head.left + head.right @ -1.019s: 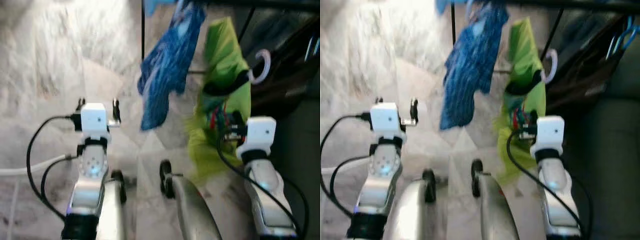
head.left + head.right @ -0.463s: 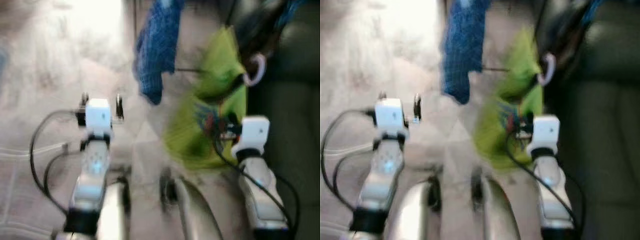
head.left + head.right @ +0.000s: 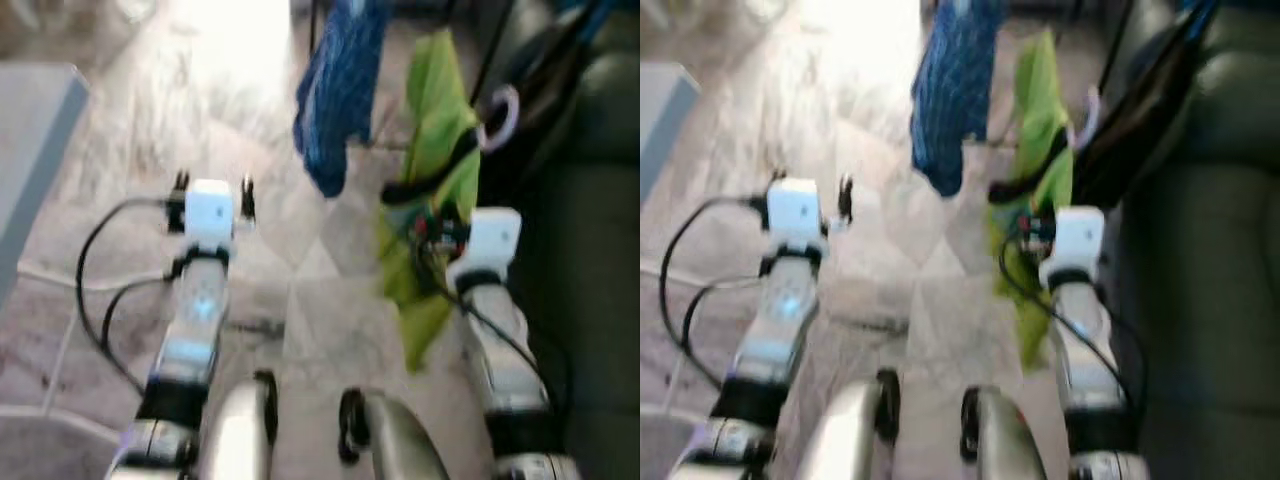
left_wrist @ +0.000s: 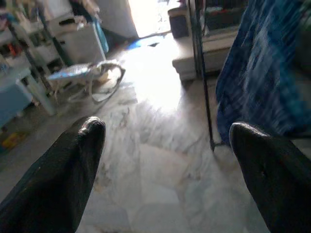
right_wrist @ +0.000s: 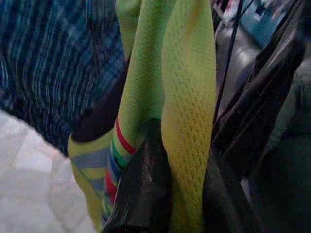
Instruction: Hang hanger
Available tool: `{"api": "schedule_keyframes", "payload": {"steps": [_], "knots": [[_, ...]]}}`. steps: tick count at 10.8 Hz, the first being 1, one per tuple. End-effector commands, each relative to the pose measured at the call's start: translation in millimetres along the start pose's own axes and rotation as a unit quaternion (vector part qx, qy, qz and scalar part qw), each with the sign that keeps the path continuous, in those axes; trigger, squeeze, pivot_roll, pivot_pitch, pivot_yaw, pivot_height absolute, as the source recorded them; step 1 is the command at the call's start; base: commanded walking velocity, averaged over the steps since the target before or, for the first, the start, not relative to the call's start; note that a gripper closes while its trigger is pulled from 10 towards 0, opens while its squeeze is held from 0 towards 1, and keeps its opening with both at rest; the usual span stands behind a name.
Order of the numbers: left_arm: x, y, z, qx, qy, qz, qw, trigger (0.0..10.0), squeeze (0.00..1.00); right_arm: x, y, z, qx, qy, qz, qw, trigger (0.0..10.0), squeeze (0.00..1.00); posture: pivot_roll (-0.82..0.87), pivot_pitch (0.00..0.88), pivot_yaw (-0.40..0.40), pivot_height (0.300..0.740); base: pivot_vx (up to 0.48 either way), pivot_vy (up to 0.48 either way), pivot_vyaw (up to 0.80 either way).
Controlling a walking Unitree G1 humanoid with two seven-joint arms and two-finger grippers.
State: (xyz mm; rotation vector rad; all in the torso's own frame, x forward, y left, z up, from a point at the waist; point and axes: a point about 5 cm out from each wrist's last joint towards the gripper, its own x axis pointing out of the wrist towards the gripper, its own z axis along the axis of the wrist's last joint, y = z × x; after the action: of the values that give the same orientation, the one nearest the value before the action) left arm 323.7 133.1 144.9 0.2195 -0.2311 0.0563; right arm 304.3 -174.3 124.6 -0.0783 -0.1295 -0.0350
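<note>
Left eye view: the right tool (image 3: 440, 225) holds the green garment (image 3: 432, 140), whose hanger (image 3: 498, 115) hook curves just beside the dark sofa (image 3: 590, 200). The blue garment (image 3: 338, 90) hangs on the far side of the green garment from the sofa, and the left tool (image 3: 212, 184) is raised beyond it over open marble floor (image 3: 320, 340).

Left wrist view: the left tool's fingers (image 4: 73, 170) stand wide apart, nothing between them; the rack pole (image 4: 200, 73) rises beside the blue garment.

Right wrist view: the right tool's fingers (image 5: 146, 189) pinch a fold of the green garment, the sofa close alongside.
</note>
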Motion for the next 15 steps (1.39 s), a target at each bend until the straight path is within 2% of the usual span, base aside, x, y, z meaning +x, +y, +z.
{"api": "schedule_keyframes", "payload": {"steps": [1, 4, 6, 7, 9, 10, 11, 12, 15], "knots": [[-0.9, 0.1, -7, 0.004, 0.01, -0.002, 1.0, 10.0, 0.0, -1.7, -1.3, 1, 0.002, -0.013, -0.004, 1.0, 10.0, 0.0, -0.03, 0.112, -0.008, 0.74, 0.0, 0.0, 0.0], [9.0, -12.6, -2, -0.005, -0.009, -0.007, 1.0, 10.0, 0.0, 8.8, -2.9, 4, 0.005, -0.032, -0.015, 0.999, 10.0, 0.0, -0.05, 0.105, 0.01, 0.74, 0.0, 0.0, 0.0], [9.3, -13.8, -2, -0.005, -0.014, -0.014, 1.0, 10.0, 0.0, 11.0, -0.8, 8, 0.006, -0.041, -0.018, 0.999, 10.0, 0.0, -0.05, 0.103, 0.014, 0.74, 0.0, 0.0, 0.0], [10.3, -15.1, -5, -0.009, -0.013, -0.013, 1.0, 10.0, 0.0, 8.2, 5.4, 11, 0.006, -0.054, -0.003, 0.999, 10.0, 0.0, -0.05, 0.108, 0.018, 0.74, 0.0, 0.0, 0.46], [13.0, -17.6, 0, -0.012, -0.02, -0.014, 1.0, 10.0, 0.0, 10.0, 5.3, 16, 0.006, -0.062, -0.005, 0.998, 10.0, 0.0, -0.06, 0.128, 0.027, 0.74, 0.0, 0.0, 0.8], [14.9, -15.7, 2, -0.014, -0.023, -0.017, 0.999, 10.0, 0.0, 10.8, 2.0, 20, -0.002, -0.067, -0.011, 0.998, 10.0, 0.0, -0.06, 0.145, 0.036, 0.74, 0.0, 0.0, 0.8], [14.3, -12.9, -2, -0.011, -0.02, -0.023, 0.999, 10.0, 0.0, 6.7, -3.1, 14, -0.015, -0.061, -0.016, 0.998, 10.0, 0.0, -0.06, 0.157, 0.038, 0.74, -0.292, 0.0, 0.0], [14.4, -12.2, -3, -0.009, -0.019, -0.024, 1.0, 10.0, 0.0, 5.6, -4.9, 11, -0.008, -0.052, -0.024, 0.998, 10.0, 0.0, -0.06, 0.158, 0.03, 0.74, -0.337, 0.0, 0.0], [18.8, -11.2, 4, -0.014, -0.029, -0.015, 0.999, 10.0, 0.0, 8.0, -0.3, 18, -0.012, -0.057, -0.007, 0.998, 10.0, 0.0, -0.09, 0.203, 0.035, 0.74, 0.0, 0.0, 0.0]]}}
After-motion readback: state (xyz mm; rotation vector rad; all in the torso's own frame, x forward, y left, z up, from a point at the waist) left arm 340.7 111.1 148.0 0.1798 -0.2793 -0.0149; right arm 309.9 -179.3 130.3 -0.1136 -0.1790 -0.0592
